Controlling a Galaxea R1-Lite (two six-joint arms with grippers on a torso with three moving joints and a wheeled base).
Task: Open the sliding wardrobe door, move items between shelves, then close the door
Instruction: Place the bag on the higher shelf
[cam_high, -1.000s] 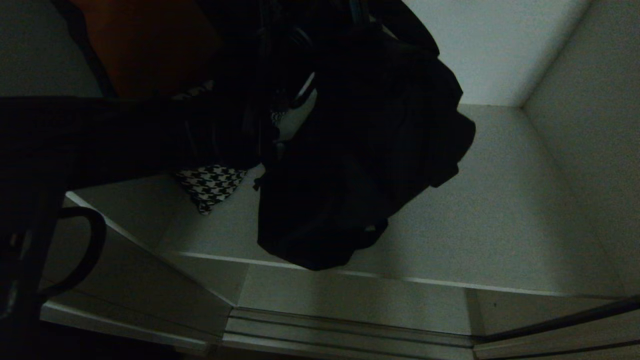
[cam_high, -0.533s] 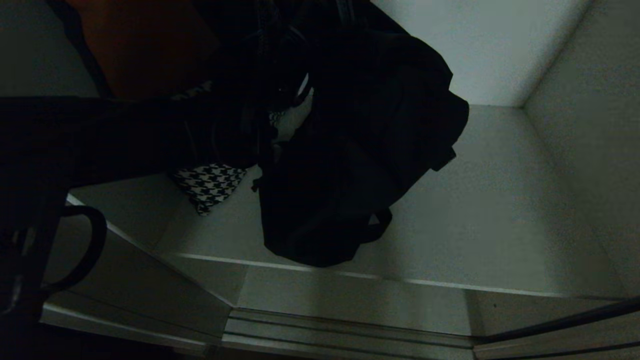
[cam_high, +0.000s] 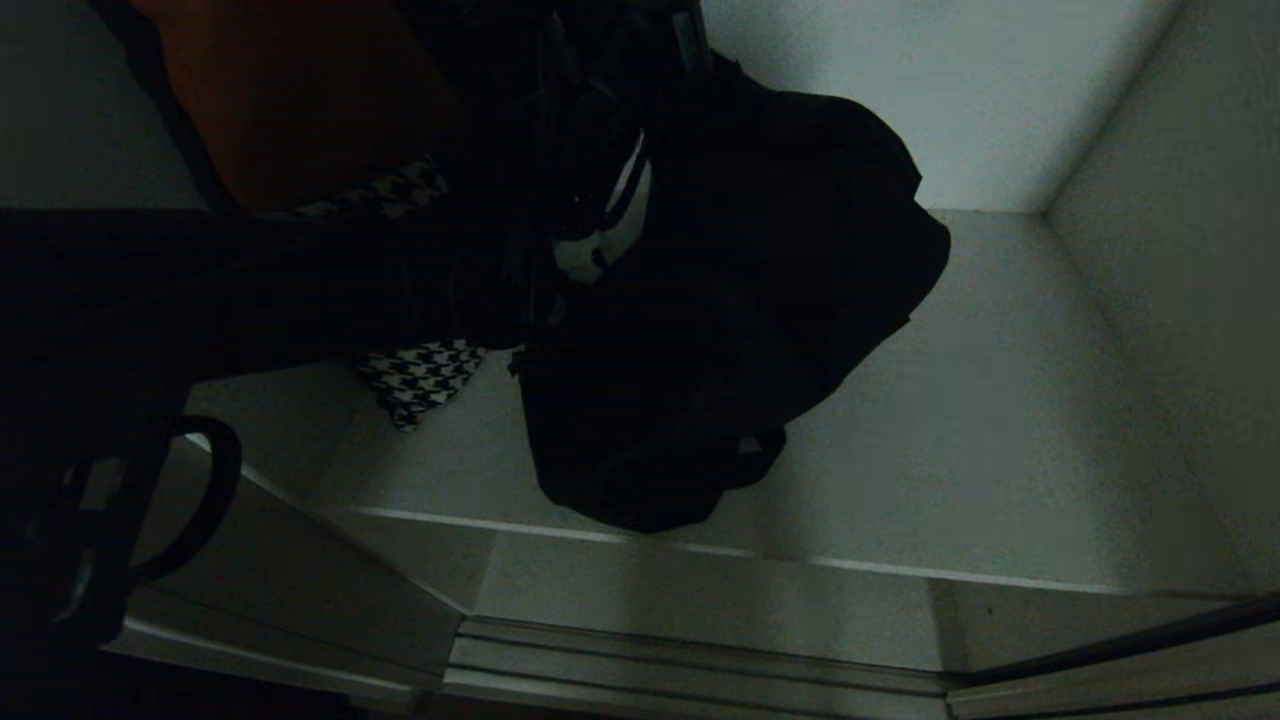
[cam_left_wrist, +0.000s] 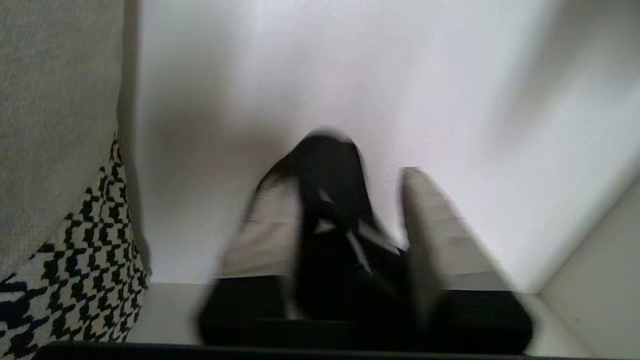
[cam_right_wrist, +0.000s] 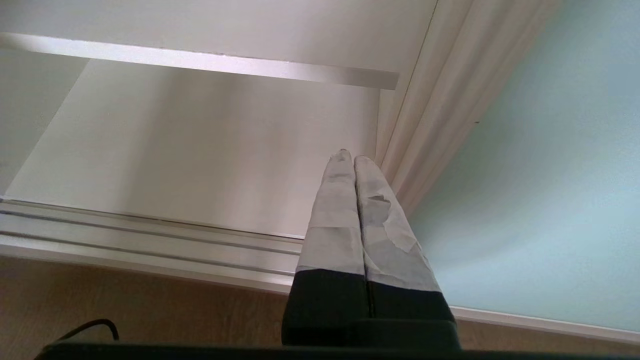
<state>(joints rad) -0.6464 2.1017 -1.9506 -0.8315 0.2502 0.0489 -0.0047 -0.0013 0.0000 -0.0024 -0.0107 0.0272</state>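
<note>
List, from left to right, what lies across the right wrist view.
Pale grey-white shelf board → right pincer, its grey-taped fingers pressed together → beige curtain-like folds → frosted pale blue-green glass sliding door.

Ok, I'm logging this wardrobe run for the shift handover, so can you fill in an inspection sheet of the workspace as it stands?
Surface: pale shelf, bare toward its right side.
Job's things: black fabric bag lying on the shelf; houndstooth cloth beside it; frosted sliding door slid aside.
Clutter: orange item behind the arm.
End effectors: left end effector fingers apart, black strap between them; right end effector shut, parked low by the floor track.
Cables: black loop at left.
Surroundings: wooden floor.
</note>
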